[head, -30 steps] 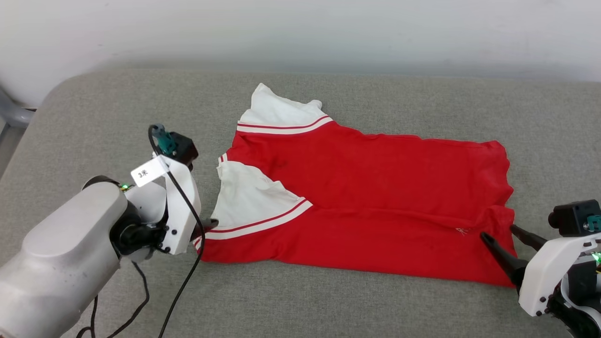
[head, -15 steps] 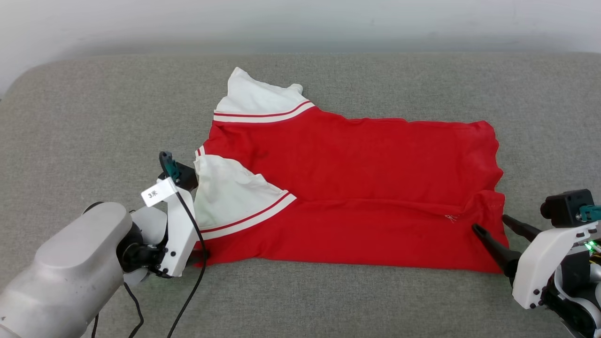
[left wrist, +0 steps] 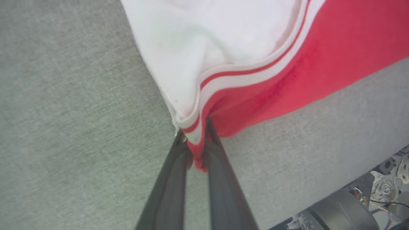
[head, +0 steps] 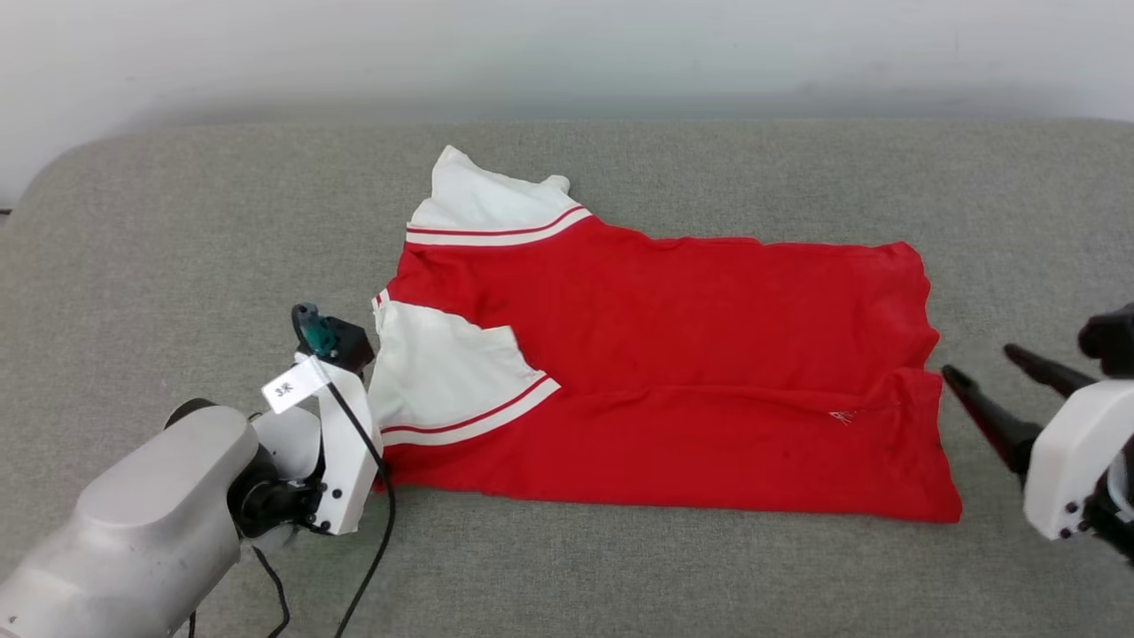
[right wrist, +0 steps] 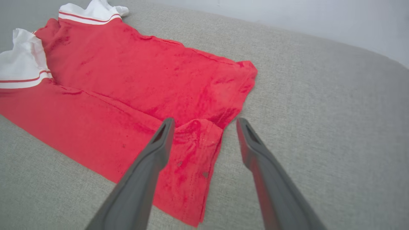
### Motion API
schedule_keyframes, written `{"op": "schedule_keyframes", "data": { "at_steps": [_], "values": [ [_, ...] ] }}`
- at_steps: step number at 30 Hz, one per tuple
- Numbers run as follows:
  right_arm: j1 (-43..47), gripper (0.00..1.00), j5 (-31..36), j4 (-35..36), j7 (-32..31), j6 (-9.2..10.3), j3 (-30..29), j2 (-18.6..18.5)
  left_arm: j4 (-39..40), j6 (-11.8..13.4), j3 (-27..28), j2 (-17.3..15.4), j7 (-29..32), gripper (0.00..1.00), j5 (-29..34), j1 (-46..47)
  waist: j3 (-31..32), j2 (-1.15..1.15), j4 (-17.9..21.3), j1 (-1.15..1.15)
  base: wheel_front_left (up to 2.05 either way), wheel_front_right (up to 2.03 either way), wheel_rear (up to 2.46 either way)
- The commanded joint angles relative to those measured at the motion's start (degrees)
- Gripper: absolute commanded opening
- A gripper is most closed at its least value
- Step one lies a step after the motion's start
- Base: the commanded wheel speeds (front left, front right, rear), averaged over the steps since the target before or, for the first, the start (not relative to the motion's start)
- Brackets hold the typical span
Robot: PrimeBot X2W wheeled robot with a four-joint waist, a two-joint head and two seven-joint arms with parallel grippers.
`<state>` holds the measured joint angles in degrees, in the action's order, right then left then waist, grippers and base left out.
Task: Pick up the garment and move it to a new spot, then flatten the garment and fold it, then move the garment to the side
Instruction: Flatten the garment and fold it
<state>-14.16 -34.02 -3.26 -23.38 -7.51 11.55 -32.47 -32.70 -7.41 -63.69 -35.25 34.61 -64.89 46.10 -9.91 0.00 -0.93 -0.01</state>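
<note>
White tag (head: 293,387) on the left wrist cable (head: 376,549) is read as "3米". Garment (head: 691,354) is laid part-folded on grey cushion (head: 177,221). Left claw (left wrist: 195,134) is clamped on garment's near sleeve corner, at the striped trim. Right claw (head: 979,361) is held just beside garment's hem end, fingers apart.
</note>
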Motion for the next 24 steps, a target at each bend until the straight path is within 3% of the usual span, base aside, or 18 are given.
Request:
{"op": "schedule_keyframes", "data": {
  "at_steps": [1,9,14,19,24],
  "values": [
    [-0.6,1.0,-0.2,0.9,-1.0,0.05,-0.5,-0.7,0.9,0.0,-0.1,-0.1,-0.8,0.0,0.1,-0.6,0.6,0.0,-0.5,0.01,0.0,0.0,0.0],
    [-2.2,1.0,-2.8,6.4,-16.0,0.05,-1.8,-8.1,6.4,0.0,0.3,-3.5,-5.0,0.0,1.3,0.6,2.0,0.0,-1.3,0.01,0.0,0.0,0.0],
    [-2.8,1.0,-6.4,5.9,-28.5,0.05,-0.3,-10.3,9.2,0.5,0.2,-4.3,-6.0,0.0,2.0,0.5,2.0,0.0,-1.6,0.01,0.0,0.0,0.0],
    [-3.2,1.0,-7.9,3.3,-35.8,0.05,1.4,-8.9,11.4,1.3,0.0,-4.5,-6.2,0.0,2.7,0.7,1.3,0.0,-2.5,0.01,0.0,0.0,0.0],
    [-3.8,1.0,-6.2,-2.0,-35.8,0.05,2.4,-5.5,12.9,1.8,0.2,-4.3,-6.6,0.0,3.3,1.2,0.0,0.0,-3.5,0.01,0.0,0.0,0.0]
  ]
}}
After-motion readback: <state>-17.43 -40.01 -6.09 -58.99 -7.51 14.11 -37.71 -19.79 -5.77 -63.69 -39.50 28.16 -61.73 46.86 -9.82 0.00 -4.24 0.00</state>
